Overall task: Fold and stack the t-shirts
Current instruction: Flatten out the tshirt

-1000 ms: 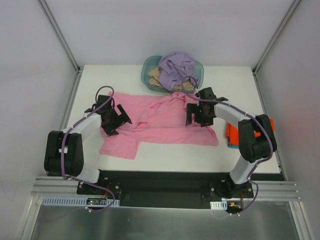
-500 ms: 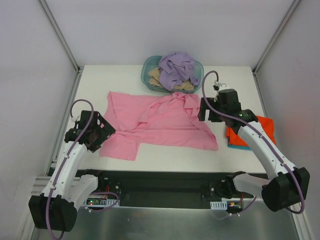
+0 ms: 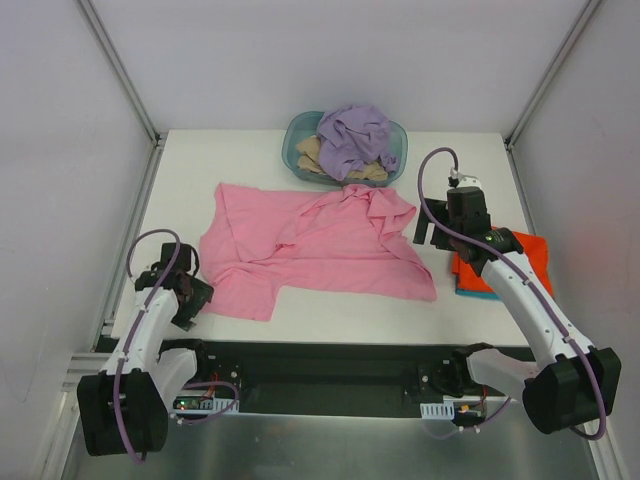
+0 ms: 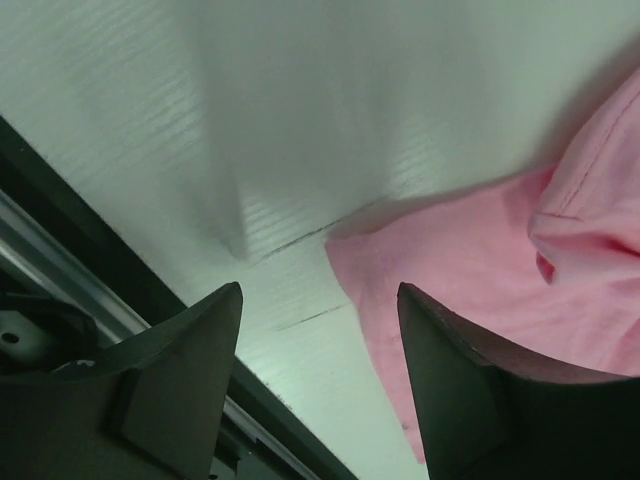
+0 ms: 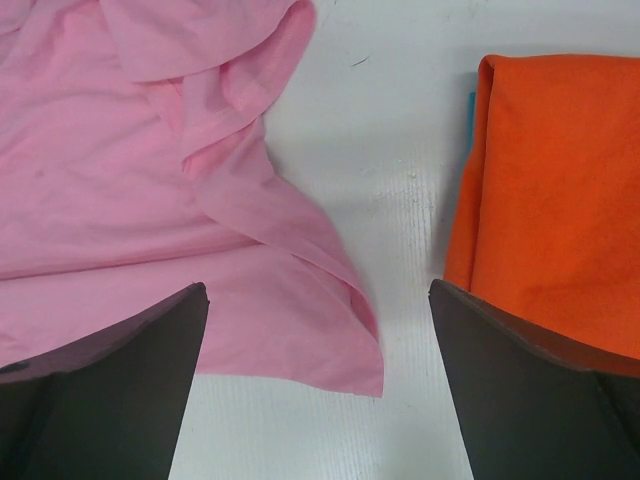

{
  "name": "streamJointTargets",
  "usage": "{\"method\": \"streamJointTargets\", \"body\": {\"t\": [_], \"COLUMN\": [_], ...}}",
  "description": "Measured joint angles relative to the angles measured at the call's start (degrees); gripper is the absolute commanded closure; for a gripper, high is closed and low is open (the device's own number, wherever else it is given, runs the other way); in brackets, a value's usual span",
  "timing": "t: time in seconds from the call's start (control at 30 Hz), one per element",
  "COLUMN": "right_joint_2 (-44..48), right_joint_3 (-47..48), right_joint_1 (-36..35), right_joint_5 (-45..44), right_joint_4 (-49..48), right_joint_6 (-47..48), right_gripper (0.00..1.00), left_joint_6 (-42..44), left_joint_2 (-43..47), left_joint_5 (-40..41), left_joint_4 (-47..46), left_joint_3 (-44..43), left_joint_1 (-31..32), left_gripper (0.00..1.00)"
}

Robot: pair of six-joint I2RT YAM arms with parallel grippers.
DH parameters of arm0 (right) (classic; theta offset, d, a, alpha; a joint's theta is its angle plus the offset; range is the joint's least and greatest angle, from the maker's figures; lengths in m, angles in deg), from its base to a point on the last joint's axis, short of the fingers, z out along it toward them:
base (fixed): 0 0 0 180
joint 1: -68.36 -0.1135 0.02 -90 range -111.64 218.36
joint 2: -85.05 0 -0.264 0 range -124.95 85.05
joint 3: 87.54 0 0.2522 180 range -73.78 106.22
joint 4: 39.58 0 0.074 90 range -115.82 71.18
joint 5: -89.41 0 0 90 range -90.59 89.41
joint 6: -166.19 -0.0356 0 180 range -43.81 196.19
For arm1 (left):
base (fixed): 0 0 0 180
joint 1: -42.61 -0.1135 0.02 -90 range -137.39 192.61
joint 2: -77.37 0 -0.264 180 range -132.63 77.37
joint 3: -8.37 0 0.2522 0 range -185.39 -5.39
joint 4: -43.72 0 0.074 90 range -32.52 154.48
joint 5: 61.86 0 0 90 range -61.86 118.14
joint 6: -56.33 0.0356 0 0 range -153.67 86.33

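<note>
A pink t-shirt (image 3: 310, 245) lies spread and wrinkled on the white table (image 3: 330, 310). In the left wrist view its near-left corner (image 4: 480, 260) lies straight ahead of the gap of my open left gripper (image 4: 319, 290), which hovers by the table's near-left edge (image 3: 196, 296) holding nothing. My right gripper (image 3: 430, 230) is open above the table beside the pink t-shirt's right hem (image 5: 300, 300), nothing between its fingers (image 5: 318, 290). A folded orange-red t-shirt (image 3: 522, 258) (image 5: 560, 190) rests on a teal one (image 3: 466, 290) at the right. Lavender (image 3: 352, 135) and tan (image 3: 315, 155) t-shirts fill the basket.
The teal plastic basket (image 3: 296, 135) stands at the back middle of the table. A strip of bare table (image 5: 420, 200) separates the pink t-shirt from the folded stack. The black base rail (image 3: 320, 365) runs along the near edge, and white walls enclose the table.
Both grippers have left the pink t-shirt. The left arm swung back to the near-left corner and its jaws narrowed. The right arm drew away to the right, toward the folded stack.
</note>
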Motion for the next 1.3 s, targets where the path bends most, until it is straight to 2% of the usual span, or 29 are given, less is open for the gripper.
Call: {"method": "streamJointTargets", "body": {"t": [0.13, 0.17, 0.27, 0.37, 0.43, 0.47, 0.5, 0.73, 0.87, 0.93, 1.03, 1.1, 1.17, 1.2, 1.3], "right_joint_2": [0.0, 0.0, 0.0, 0.0, 0.0, 0.0, 0.0, 0.5, 2.6, 3.4, 4.2, 4.4, 4.7, 5.1, 5.7], "right_joint_3": [0.0, 0.0, 0.0, 0.0, 0.0, 0.0, 0.0, -0.5, -4.2, -6.8, -11.5, -13.8, -16.3, -17.5, -19.9], "right_joint_1": [0.1, 0.1, 0.2, 0.3, 0.3, 0.4, 0.4, 2.0, 5.0, 6.3, 7.3, 7.4, 7.5, 7.5, 7.5], "right_joint_5": [0.0, 0.0, 0.0, 0.0, -0.1, -0.1, -0.1, -0.2, 0.5, 1.5, 3.7, 4.6, 5.0, 5.2, 5.7], "right_joint_4": [0.0, 0.0, 0.0, 0.0, 0.1, 0.1, 0.2, 5.4, 11.3, 14.0, 17.1, 18.2, 17.6, 17.0, 14.3], "right_joint_6": [0.0, 0.0, 0.0, 0.0, 0.0, 0.0, 0.0, -3.9, -9.1, -11.5, -15.5, -17.8, -20.6, -21.9, -24.8], "right_gripper": [0.03, 0.03, 0.03, 0.03, 0.03, 0.03, 0.03, 0.03, 0.01, 0.04, 0.13, 0.24, 0.30, 0.36, 0.43], "left_joint_6": [0.7, 1.2, 2.1, 3.2, 3.4, 3.7, 3.9, 6.0, 6.4, 6.5, 6.8, 7.0, 7.4, 7.6, 7.8], "left_joint_2": [-2.4, -3.6, -7.5, -10.6, -12.0, -12.6, -13.2, -13.5, -10.8, -9.6, -8.2, -7.7, -7.4, -7.2, -6.8], "left_joint_5": [-1.8, -2.0, -2.7, -3.0, -3.3, -3.5, -3.7, -5.8, -6.2, -6.4, -7.0, -7.4, -7.8, -7.9, -8.3], "left_joint_4": [-4.9, -6.3, -9.1, -9.1, -9.0, -9.0, -9.2, -10.8, -12.2, -13.0, -14.0, -14.5, -15.0, -15.2, -15.8], "left_joint_3": [1.4, 1.4, 1.4, 0.2, -0.4, -0.6, -0.9, -1.2, 0.3, 1.0, 1.9, 2.2, 2.3, 2.3, 2.3], "left_joint_1": [-1.7, -1.7, -2.1, -2.6, -2.9, -2.9, -2.9, -3.2, -3.2, -3.2, -3.2, -3.2, -3.2, -3.2, -3.2], "left_gripper": [0.49, 0.56, 0.66, 0.69, 0.85, 0.97, 1.00, 1.00, 1.00, 1.00, 1.00, 1.00, 1.00, 1.00, 1.00]}}
